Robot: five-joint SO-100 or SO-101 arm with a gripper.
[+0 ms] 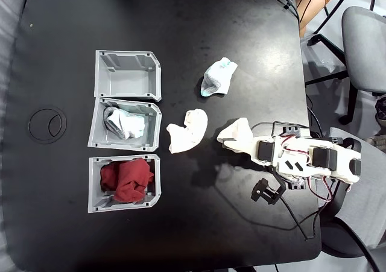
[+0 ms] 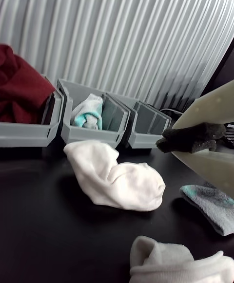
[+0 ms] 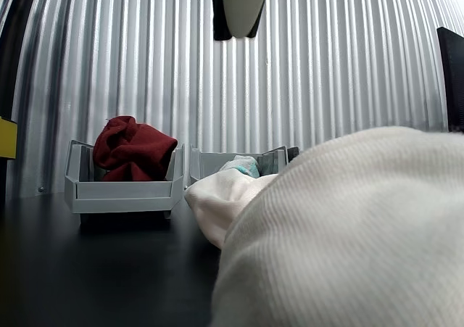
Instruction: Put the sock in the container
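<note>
Fixed view, from above. Black bench (image 1: 181, 236). Three grey ribbed bins in a column at left: the top bin (image 1: 128, 75) bare inside; the middle one, the container (image 1: 124, 125), holding the sock (image 1: 123, 122), white with mint and grey, lying wholly within its walls; the bottom bin (image 1: 123, 183) holding a dark red cloth (image 1: 126, 179). A plain white sock (image 1: 187, 130) lies just right of the container, apart from it. A sock with blue-green edging (image 1: 218, 77) lies farther up the bench, well apart from the bins. A second plain white sock (image 1: 236, 133) sits at the tip of the white arm (image 1: 307, 157), which reaches in from the right. The claw (image 1: 232, 140) is in the air above this sock; whether it is wide, narrow or holding cannot be told here. Grey chair (image 1: 365, 40) off the bench at right.

Wrist view. Claw (image 2: 204, 141) enters from the right: pale finger with a dark pad (image 2: 192, 138), clear of the bench, nothing seen between its parts; opening cannot be told. Plain white sock mid-bench; the three bins behind it, the sock visible in the middle one. Corrugated wall (image 2: 136, 29) behind.

Other view. White fabric close to the lens at right; red cloth in its bin at left; the container beside it with the sock's mint patch showing above the rim.
</note>
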